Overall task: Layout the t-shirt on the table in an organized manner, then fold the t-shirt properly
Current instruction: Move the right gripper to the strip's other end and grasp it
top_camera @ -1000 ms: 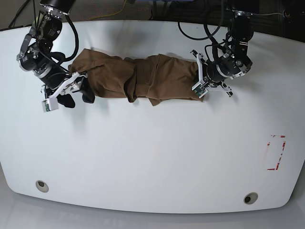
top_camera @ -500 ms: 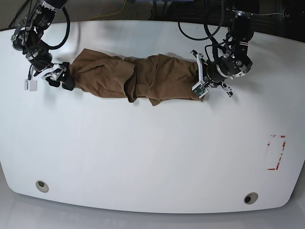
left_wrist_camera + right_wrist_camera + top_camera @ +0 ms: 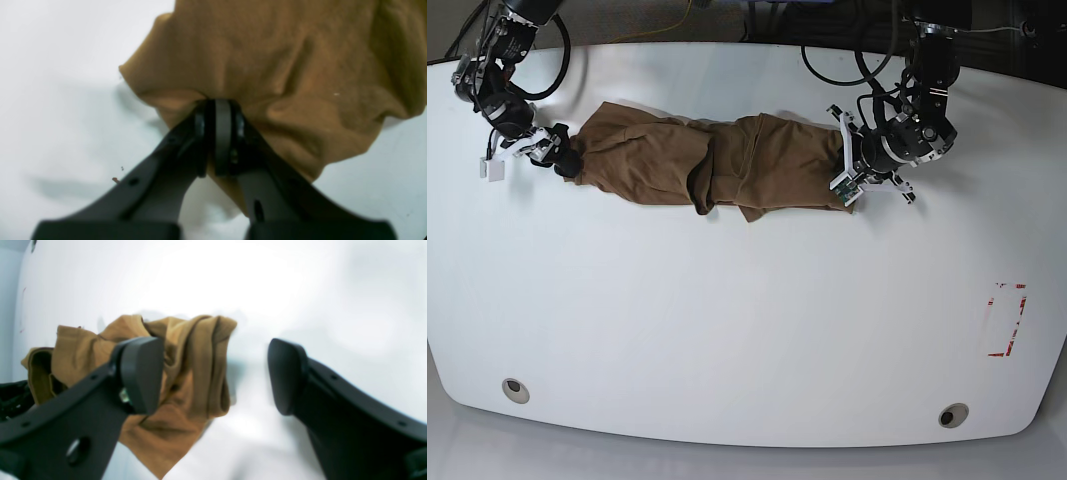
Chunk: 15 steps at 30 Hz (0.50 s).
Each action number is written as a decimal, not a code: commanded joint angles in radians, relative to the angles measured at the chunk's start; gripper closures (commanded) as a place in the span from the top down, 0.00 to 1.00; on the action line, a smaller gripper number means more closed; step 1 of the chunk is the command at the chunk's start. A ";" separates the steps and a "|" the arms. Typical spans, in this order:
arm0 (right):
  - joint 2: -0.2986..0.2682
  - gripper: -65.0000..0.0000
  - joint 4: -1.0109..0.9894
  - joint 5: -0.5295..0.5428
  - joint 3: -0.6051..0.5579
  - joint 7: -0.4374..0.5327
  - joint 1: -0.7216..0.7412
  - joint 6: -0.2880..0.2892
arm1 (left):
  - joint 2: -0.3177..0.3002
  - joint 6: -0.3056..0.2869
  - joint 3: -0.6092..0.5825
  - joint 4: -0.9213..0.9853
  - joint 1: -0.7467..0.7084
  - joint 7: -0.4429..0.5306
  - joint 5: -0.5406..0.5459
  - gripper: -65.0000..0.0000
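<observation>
Clamped shut on the t-shirt's (image 3: 712,162) 3 o'clock end, our left gripper (image 3: 218,133) pinches a fold; our right gripper (image 3: 213,376) gapes wide at the 9 o'clock end, perhaps just clear of cloth. We see the shirt bunched lengthwise toward the table's (image 3: 747,330) 12 o'clock edge.

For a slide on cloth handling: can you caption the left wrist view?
Left end effector shut on a bunched edge of the tan t-shirt above the white table.
</observation>
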<state>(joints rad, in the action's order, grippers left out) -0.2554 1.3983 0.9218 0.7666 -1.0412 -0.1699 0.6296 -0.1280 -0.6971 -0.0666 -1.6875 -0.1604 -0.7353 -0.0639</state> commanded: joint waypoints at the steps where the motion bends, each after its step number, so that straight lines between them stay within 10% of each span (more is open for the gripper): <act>1: -0.022 0.72 -0.006 0.024 0.000 0.019 0.014 0.014 | -0.005 -0.001 0.000 -0.003 0.002 -0.025 -0.020 0.04; 15: 0.021 0.72 -0.001 0.029 -0.120 0.016 0.013 0.016 | -0.005 -0.001 0.000 -0.003 0.002 -0.025 -0.020 0.04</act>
<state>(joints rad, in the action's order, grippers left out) -0.2356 1.3811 0.9428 0.6510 -1.0206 -0.1608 0.6373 -0.1280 -0.6971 -0.0666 -1.6871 -0.1604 -0.7349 -0.0635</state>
